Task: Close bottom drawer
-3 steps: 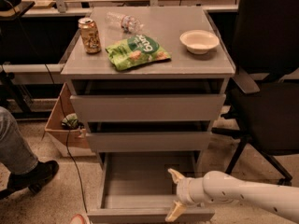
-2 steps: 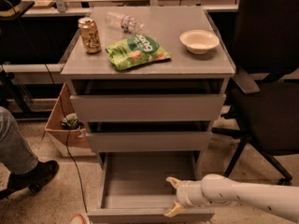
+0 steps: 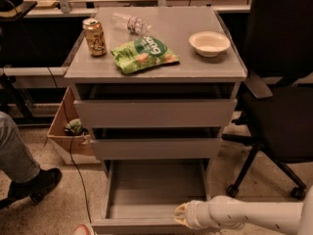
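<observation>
The bottom drawer (image 3: 146, 225) of the grey cabinet is pulled far out, showing its bare grey tray (image 3: 156, 187). Its slim flat front lies at the lower edge of the camera view. My gripper (image 3: 180, 214), on the end of the white arm (image 3: 249, 214) that comes in from the lower right, is at the right part of that drawer front, at its top edge. The middle drawer (image 3: 156, 148) and the top drawer (image 3: 155, 112) above it stand slightly out.
On the cabinet top (image 3: 215, 67) stand a soda can (image 3: 94, 36), a green snack bag (image 3: 143, 54), a lying water bottle (image 3: 129, 22) and a white bowl (image 3: 209, 43). A black office chair (image 3: 279, 106) stands right. A cardboard box (image 3: 66, 131), a cable and a person's leg and shoe (image 3: 24, 175) are left.
The gripper has sunk a little, down onto the top edge of the bottom drawer's front. The drawer stands as far out as before.
</observation>
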### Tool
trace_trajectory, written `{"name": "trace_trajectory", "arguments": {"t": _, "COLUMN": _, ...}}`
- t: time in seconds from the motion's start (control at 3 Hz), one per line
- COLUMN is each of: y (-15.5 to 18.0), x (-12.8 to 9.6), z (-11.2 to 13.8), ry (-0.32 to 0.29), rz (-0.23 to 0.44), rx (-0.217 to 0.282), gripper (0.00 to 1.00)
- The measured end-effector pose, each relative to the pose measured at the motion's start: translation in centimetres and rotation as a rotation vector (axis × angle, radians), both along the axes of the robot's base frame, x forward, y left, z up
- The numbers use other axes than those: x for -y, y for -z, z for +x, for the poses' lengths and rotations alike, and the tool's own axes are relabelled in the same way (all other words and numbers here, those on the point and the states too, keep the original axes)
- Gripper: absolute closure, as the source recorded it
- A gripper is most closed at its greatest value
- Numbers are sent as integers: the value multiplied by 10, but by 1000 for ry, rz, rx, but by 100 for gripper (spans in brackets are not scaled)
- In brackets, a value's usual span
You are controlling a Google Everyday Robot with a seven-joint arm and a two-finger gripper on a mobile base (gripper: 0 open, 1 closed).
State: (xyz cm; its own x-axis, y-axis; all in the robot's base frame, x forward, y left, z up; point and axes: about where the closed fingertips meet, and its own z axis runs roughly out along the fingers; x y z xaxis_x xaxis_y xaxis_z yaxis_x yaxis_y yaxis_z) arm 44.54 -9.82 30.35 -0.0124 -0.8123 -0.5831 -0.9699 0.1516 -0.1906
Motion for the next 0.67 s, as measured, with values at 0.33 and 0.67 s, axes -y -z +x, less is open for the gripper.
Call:
{"name": "trace_trajectory", "arguments": {"t": 0.33, "y": 24, "x": 5, "z": -15, "ry": 18, "rz": 23, "rx": 3, "gripper": 100}}
{"name": "trace_trajectory", "arguments": {"t": 0.67, "y": 37, "x": 1, "z": -15, "ry": 13, "rz": 12, "rx": 9, "gripper": 100}}
